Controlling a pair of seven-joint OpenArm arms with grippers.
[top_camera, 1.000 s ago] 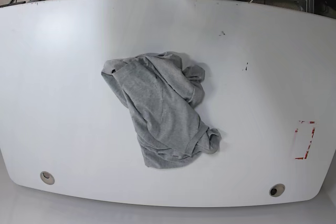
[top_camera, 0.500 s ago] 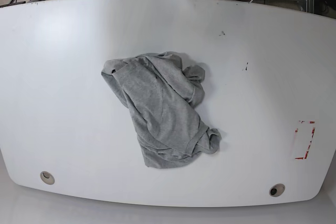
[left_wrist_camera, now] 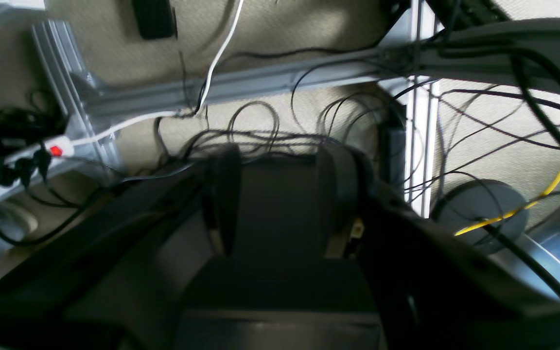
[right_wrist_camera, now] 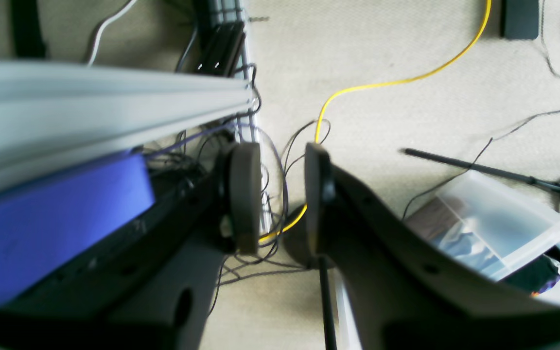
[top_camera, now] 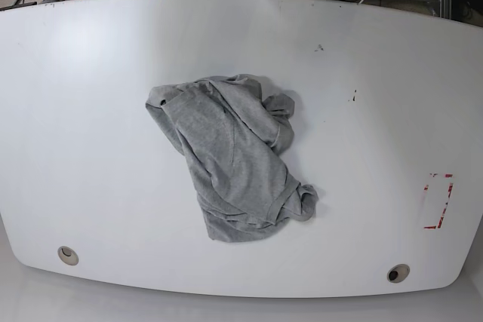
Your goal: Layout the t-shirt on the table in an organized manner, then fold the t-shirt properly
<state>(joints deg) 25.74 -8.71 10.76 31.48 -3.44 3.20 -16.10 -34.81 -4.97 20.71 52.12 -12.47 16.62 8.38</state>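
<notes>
We see the t-shirt [top_camera: 232, 160] lying crumpled in a heap near the middle of the table [top_camera: 90, 111], well apart from every edge. It runs diagonally, one bunched end toward the far left and the other toward the near right, with folds and a rolled hem showing; no lettering shows on the upper side. A red tape rectangle [top_camera: 438, 201] sits near the table's right edge, and two round grommet holes lie along the near edge, one by the near left corner [top_camera: 67, 253] and one by the near right corner [top_camera: 397, 272]. Small dark specks [top_camera: 352, 96] mark the far right part of the top.

Neither arm reaches over the tabletop in the base view. Our left gripper [left_wrist_camera: 280, 199] hangs beyond the table, over a carpeted floor strewn with black cables [left_wrist_camera: 260, 131] and a metal frame rail [left_wrist_camera: 241, 85]; its jaws stand moderately apart with nothing between them. Our right gripper [right_wrist_camera: 282, 194] is likewise over the floor, jaws narrowly parted and empty, with a yellow cable [right_wrist_camera: 382, 85] running behind.

Beside the right gripper stands a clear plastic bin [right_wrist_camera: 503, 228]. Inside it we make out blurred blue and dark items, too indistinct to name.
</notes>
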